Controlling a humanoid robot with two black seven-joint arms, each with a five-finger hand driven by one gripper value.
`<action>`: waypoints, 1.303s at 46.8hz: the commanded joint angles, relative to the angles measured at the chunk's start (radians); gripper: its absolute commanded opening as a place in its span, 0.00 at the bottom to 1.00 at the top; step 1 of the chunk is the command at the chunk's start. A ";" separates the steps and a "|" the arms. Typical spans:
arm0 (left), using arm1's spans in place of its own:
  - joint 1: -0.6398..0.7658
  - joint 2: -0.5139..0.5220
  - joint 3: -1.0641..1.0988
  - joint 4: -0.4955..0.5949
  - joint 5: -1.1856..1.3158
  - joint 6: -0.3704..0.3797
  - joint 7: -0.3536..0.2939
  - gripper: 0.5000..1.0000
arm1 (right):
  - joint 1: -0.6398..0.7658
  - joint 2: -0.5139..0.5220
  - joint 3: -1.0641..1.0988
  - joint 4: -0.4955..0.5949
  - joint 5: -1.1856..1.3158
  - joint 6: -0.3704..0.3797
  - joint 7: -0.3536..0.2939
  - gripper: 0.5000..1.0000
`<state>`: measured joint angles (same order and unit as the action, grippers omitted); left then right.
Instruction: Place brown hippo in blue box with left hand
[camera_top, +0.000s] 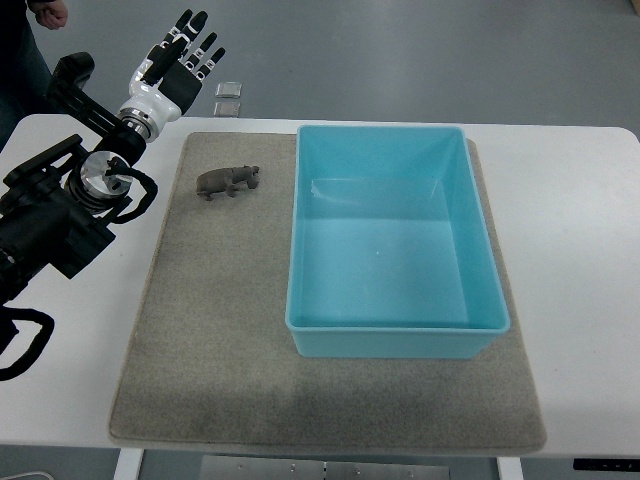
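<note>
No writing shows anywhere. The brown hippo (228, 182) stands just left of the blue box (393, 338) — bare mat (200, 340) around it. The left hand (180, 62) is beyond the hippo — fingers spread, holding nothing.

A white worktop (570, 260) is largely covered by a grey-brown felt mat (215, 340), which is laid flat and reaches almost to the near edge. Beyond the far edge, two small square grey objects (229, 97) are seen lying on the grey floor (420, 50). At the top left corner, part of a person (28, 40) is caught.
</note>
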<state>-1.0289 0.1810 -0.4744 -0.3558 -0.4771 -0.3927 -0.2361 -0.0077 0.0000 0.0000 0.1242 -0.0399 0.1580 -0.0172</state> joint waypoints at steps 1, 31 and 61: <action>0.001 0.000 0.000 0.000 0.002 0.000 0.000 0.98 | 0.000 0.000 0.000 0.000 0.000 0.000 0.000 0.87; 0.012 0.002 0.014 -0.011 0.005 -0.006 0.000 0.99 | 0.000 0.000 0.000 0.000 0.000 0.000 0.000 0.87; -0.036 0.069 0.025 -0.045 0.561 -0.005 0.009 0.98 | 0.000 0.000 0.000 0.000 0.000 0.000 0.000 0.87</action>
<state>-1.0573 0.2501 -0.4495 -0.3984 -0.0031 -0.3932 -0.2273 -0.0070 0.0000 0.0000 0.1243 -0.0399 0.1580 -0.0170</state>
